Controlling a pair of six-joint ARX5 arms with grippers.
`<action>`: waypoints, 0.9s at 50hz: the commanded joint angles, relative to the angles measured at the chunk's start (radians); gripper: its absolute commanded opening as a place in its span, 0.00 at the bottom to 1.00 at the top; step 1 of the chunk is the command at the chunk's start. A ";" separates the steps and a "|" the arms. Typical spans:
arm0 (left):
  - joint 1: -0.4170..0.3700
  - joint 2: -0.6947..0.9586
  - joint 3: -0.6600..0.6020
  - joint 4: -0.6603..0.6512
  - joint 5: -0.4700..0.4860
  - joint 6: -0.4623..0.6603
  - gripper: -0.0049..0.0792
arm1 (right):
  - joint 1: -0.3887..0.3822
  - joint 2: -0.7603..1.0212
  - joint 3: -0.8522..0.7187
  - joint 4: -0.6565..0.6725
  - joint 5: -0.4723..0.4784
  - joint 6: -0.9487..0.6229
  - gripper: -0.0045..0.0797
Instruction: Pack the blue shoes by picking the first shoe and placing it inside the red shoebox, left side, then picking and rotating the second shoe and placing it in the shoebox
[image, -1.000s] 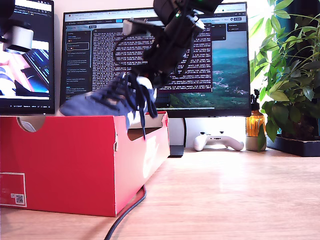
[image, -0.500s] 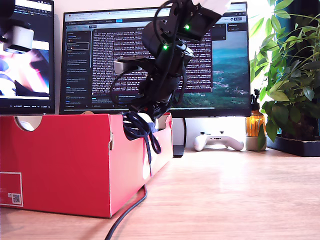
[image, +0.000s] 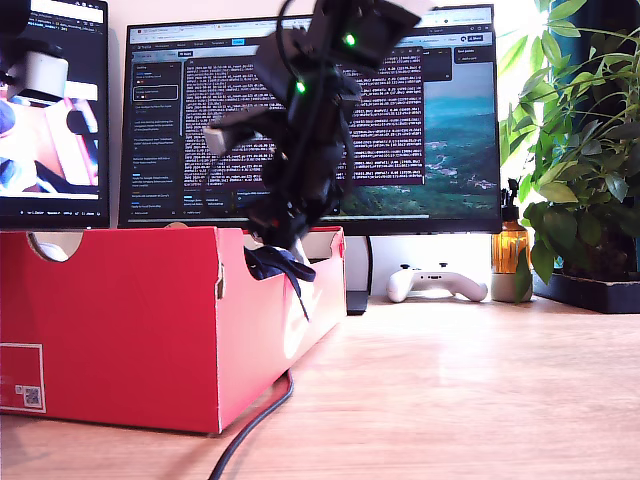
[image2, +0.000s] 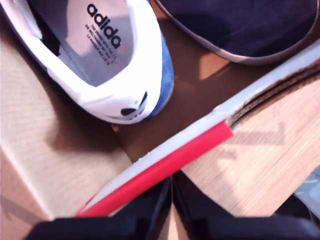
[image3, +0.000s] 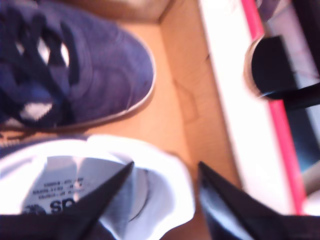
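The red shoebox (image: 120, 330) stands on the wooden table at the exterior view's left. Both blue shoes lie inside it. My second gripper (image3: 166, 167) hangs open over one shoe's white heel collar (image3: 167, 205), one finger above the insole and one outside. The other shoe's navy toe (image3: 100, 75) lies beside it. In the exterior view that gripper (image: 285, 240) is at the box's right end, where dark laces (image: 280, 265) hang over the rim notch. My first gripper (image2: 172, 200) is shut, empty, above the box's red rim (image2: 190, 150), near a white-lined heel (image2: 115, 55).
Two lit monitors (image: 310, 120) stand behind the box. A white game controller (image: 435, 283), an amber bottle (image: 510, 250) and a leafy plant (image: 580, 150) sit at the exterior view's right. A black cable (image: 255, 420) runs across the table beside the box.
The arm over the box came down and swung toward the exterior view's left. The shoe it held high above the rim now sits inside the box, with only its laces showing.
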 joint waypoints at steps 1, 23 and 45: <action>0.004 0.011 -0.019 0.033 0.001 0.018 0.04 | 0.021 -0.008 0.066 -0.042 0.017 0.029 0.50; 0.005 0.011 -0.019 0.056 0.006 0.029 0.04 | 0.021 -0.009 0.486 -0.437 0.040 0.257 0.05; 0.003 0.010 -0.018 0.038 0.033 -0.008 0.04 | -0.023 -0.011 0.603 -0.669 -0.013 0.422 0.05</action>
